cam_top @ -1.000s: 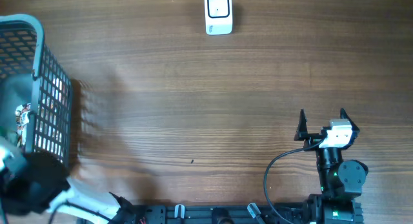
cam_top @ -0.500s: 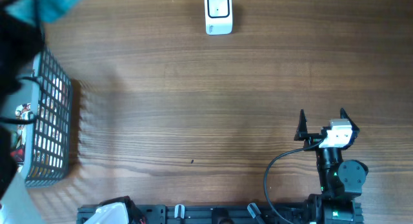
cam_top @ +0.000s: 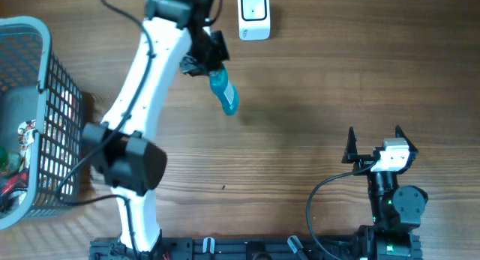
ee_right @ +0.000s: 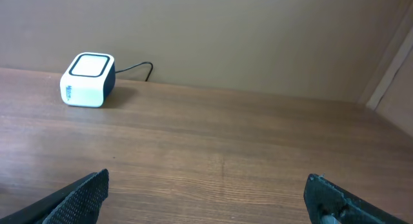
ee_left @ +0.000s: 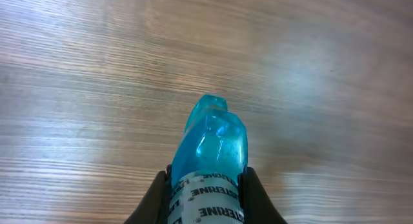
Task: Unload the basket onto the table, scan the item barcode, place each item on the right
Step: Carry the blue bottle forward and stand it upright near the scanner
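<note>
The item is a clear blue mouthwash bottle (cam_top: 225, 95) with a white printed label; no barcode shows on it in any view. My left gripper (cam_top: 213, 67) is shut on its cap and neck end and holds it above the table, its base pointing toward the near right. In the left wrist view the bottle (ee_left: 213, 143) sticks out between the two dark fingers (ee_left: 159, 195). The white scanner (cam_top: 254, 15) with a dark window stands at the far edge, just right of and beyond the bottle. My right gripper (cam_top: 374, 134) rests open at the near right, nothing between its fingers.
A grey wire basket (cam_top: 46, 65) stands at the left edge with a few small items (cam_top: 25, 134) inside. From the right wrist view the scanner (ee_right: 88, 78) sits far left with its cable running behind, against a brown wall.
My left arm has swung out of the basket area and across the table, carrying the blue bottle up to a spot just in front of the scanner. The right arm has stayed still.
</note>
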`<state>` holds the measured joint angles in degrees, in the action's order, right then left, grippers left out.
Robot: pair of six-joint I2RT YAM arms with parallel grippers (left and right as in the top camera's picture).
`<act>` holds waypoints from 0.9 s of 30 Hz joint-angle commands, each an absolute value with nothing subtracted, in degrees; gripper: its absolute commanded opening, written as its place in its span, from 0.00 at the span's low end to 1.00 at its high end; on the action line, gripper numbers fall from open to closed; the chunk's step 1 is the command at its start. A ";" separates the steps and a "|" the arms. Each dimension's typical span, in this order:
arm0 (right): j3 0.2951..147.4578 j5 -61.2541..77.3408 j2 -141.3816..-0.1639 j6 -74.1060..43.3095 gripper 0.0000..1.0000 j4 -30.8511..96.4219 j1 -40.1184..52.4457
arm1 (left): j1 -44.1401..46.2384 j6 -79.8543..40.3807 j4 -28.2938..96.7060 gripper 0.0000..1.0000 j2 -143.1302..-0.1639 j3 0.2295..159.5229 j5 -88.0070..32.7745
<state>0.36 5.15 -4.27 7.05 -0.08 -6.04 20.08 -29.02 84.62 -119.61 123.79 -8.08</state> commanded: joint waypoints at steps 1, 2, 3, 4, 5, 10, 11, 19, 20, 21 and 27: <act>0.32 6.07 -4.03 6.02 1.00 -0.30 -5.85 | 22.11 -28.82 84.07 0.04 -122.69 124.60 -3.20; 0.32 6.07 -4.03 6.02 1.00 -0.30 -5.85 | 22.41 -28.82 83.83 0.04 -123.50 124.60 -2.61; 0.32 6.07 -4.03 6.02 1.00 -0.32 -5.85 | 22.63 -28.82 83.48 0.04 -124.09 124.60 -2.46; 0.32 6.07 -4.03 6.02 1.00 -0.30 -5.85 | 22.76 -28.80 82.94 0.04 -124.53 124.60 -2.17; 0.32 6.07 -4.03 6.04 1.00 -0.32 -5.85 | 22.76 -28.80 82.72 0.04 -124.75 124.60 -1.37; 0.32 6.07 -4.03 6.04 1.00 -0.30 -5.85 | 22.79 -28.80 82.81 0.14 -124.84 124.60 1.15; 0.32 6.04 -4.03 6.02 1.00 -0.30 -5.85 | 22.76 -28.80 82.87 0.14 -124.86 124.60 1.15; 0.32 6.07 -4.03 6.02 1.00 -0.30 -5.85 | 22.76 -28.77 82.91 0.52 -125.51 124.57 1.17; 0.32 6.07 -4.03 6.02 1.00 -0.30 -5.85 | 22.50 -28.77 82.98 0.57 -125.45 124.60 1.15; 0.32 6.04 -4.03 6.04 1.00 -0.30 -5.85 | 22.00 -28.80 82.98 0.58 -125.01 124.62 1.13; 0.32 6.07 -4.03 6.04 1.00 -0.30 -5.85 | 18.31 -28.75 82.76 0.69 -116.88 127.66 1.13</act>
<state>0.36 5.15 -4.27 7.05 -0.05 -6.04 20.82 -29.02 82.76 -123.42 123.87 0.40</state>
